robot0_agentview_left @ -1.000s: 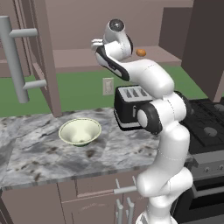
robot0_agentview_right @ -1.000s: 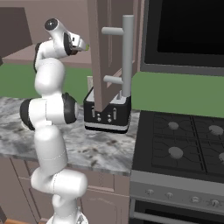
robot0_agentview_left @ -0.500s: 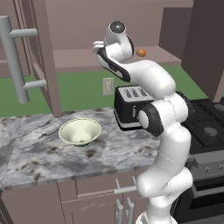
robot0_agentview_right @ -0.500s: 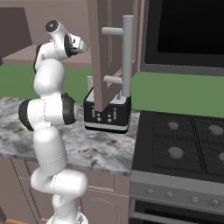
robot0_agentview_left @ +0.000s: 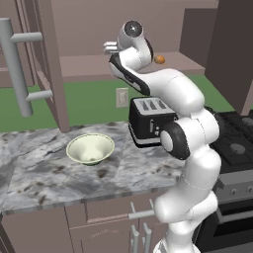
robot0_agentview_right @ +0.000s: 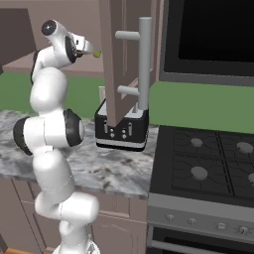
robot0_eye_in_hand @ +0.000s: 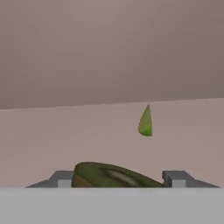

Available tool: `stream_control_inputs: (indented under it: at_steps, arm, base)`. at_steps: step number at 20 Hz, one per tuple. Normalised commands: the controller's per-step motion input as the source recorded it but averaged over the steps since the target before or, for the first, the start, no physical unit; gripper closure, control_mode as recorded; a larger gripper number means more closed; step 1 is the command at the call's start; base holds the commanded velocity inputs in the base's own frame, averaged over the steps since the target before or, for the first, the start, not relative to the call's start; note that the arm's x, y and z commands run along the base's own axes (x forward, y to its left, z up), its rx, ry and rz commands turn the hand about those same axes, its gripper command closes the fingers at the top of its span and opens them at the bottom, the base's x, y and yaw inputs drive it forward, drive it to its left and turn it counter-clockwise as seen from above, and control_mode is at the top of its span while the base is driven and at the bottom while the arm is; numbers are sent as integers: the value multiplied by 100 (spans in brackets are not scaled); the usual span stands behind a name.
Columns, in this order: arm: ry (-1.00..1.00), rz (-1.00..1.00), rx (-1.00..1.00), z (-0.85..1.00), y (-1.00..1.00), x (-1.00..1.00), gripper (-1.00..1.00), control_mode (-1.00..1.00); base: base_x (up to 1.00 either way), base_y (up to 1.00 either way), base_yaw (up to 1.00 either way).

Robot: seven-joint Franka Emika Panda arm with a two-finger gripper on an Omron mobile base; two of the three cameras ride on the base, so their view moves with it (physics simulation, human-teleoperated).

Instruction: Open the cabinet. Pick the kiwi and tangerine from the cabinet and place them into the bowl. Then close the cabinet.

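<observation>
one kiwi (robot0_eye_in_hand: 111,176) between the hand (robot0_eye_in_hand: 118,177) fingertips

Base views flank the arm (robot0_agentview_left: 183,128); hand view sits close, seemingly inside the cabinet (robot0_eye_in_hand: 109,52).

The cabinet (robot0_agentview_left: 44,74) stood open, both doors swung out. The kiwi (robot0_eye_in_hand: 111,176), dull brown-green, lay on the shelf between the finger tips. The tangerine (robot0_agentview_left: 159,59) sat on the shelf. The bowl (robot0_agentview_left: 90,148), pale cream-green, stood upright on the counter.
</observation>
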Motion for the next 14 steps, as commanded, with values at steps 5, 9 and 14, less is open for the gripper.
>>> stream_control_inputs:
  at_steps: [5, 9, 14]
  arm:
    - [-49, 3, -10, 30, 44, -98, 100, -100]
    - [-38, 4, -6, 35, 48, -100, 100, -100]
    - [-21, 0, 0, 50, 33, -100, 100, -100]
  base:
    - [0, 0, 0]
    - [0, 0, 0]
    - [0, 0, 0]
